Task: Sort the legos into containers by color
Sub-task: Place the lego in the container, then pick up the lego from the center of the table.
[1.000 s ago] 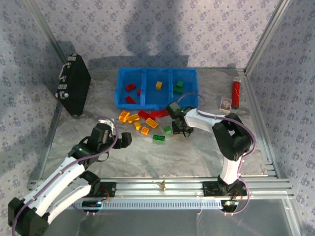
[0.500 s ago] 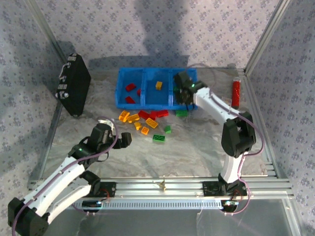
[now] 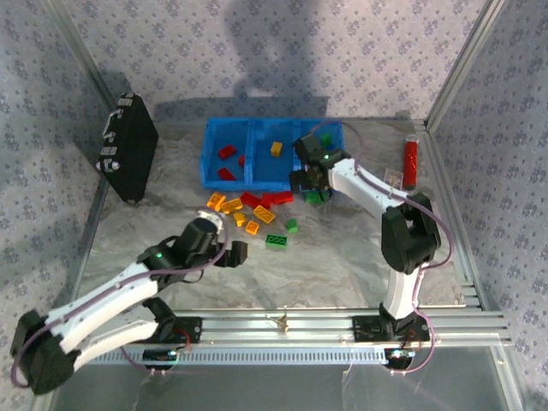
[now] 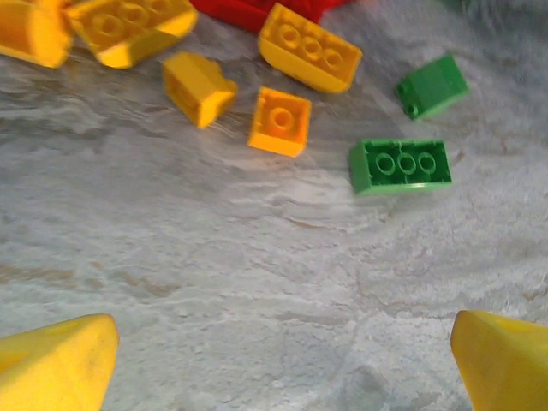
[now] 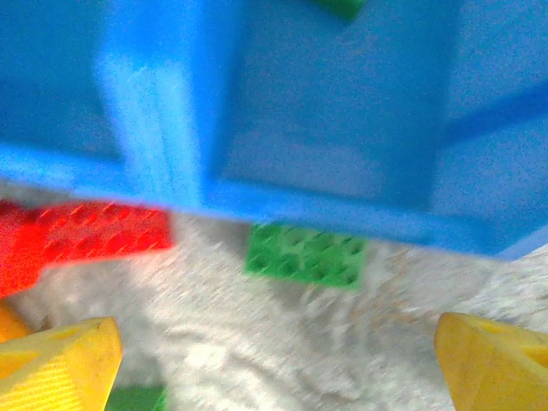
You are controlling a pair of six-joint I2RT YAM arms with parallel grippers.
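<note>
The blue tray [image 3: 249, 181] stands at the back, with red legos [image 3: 226, 153] in its left compartment and a yellow one [image 3: 276, 148] in the middle. Loose yellow [image 3: 231, 205], red [image 3: 257, 200] and green legos [image 3: 276, 241] lie in front of it. My right gripper [image 3: 306, 186] [image 5: 278, 364] hangs open and empty at the tray's front wall [image 5: 154, 128], just short of a green brick [image 5: 306, 254] [image 3: 316, 198] lying against that wall. My left gripper [image 3: 236, 252] [image 4: 282, 364] stands open over bare table, short of a green brick [image 4: 400, 166] and the yellow bricks [image 4: 280, 122].
A black hard case [image 3: 128, 147] leans at the far left. At the right stand a red tube [image 3: 411, 163] and a small card [image 3: 393, 180]. Metal frame rails [image 3: 282, 321] run along the near edge. A red brick [image 5: 94, 231] lies left of the green one.
My right gripper swung from the table up over the right compartment, then back down to the tray's front wall. My left gripper advanced right, toward the loose bricks.
</note>
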